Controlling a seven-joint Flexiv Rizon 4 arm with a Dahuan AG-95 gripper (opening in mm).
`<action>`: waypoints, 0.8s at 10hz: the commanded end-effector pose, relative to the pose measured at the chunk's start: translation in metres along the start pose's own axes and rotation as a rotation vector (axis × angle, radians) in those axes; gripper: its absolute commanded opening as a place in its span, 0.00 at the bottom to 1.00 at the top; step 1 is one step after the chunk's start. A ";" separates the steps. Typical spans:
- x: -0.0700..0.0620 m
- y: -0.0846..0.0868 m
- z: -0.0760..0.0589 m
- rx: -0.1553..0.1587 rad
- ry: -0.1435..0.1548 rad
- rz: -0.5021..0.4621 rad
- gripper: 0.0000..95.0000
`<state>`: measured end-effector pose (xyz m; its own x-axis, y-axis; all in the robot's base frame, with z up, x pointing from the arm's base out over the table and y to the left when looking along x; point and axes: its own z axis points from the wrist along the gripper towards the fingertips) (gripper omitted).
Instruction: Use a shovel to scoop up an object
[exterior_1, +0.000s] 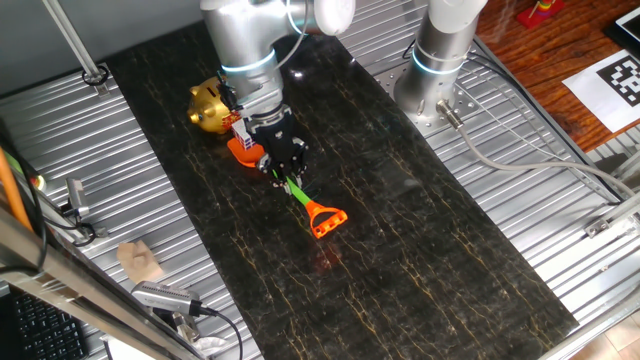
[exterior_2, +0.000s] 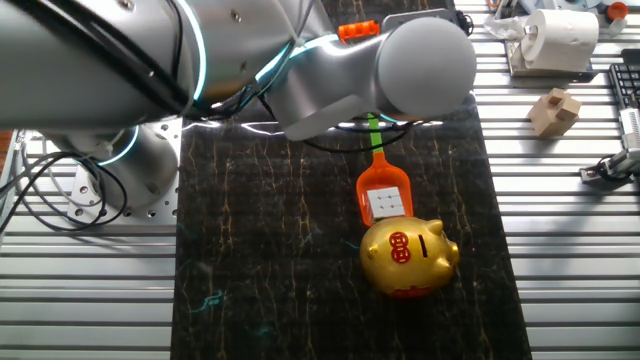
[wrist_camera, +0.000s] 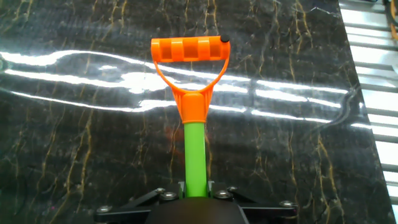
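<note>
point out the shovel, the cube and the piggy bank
shovel (wrist_camera: 194, 146): hand view, on the green shaft below the orange handle
cube (exterior_2: 388, 204): the other fixed view, on its white top face, sitting on the orange blade
piggy bank (exterior_2: 405, 258): the other fixed view, on its gold body

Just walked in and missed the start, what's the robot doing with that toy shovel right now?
The arm's tool is clamped on the green shaft of the shovel, near the blade end. In the other fixed view the small cube sits on the orange blade, right up against the gold piggy bank. The D-shaped handle points away from the tool over the dark tabletop.
</note>
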<state>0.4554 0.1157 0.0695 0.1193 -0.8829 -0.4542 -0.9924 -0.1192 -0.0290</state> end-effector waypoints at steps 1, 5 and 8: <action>0.000 -0.002 0.002 -0.003 0.024 0.017 0.00; -0.002 -0.004 0.003 -0.006 0.064 0.072 0.00; -0.004 -0.005 0.004 -0.009 0.094 0.108 0.00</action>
<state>0.4597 0.1213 0.0688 0.0166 -0.9290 -0.3696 -0.9994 -0.0268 0.0226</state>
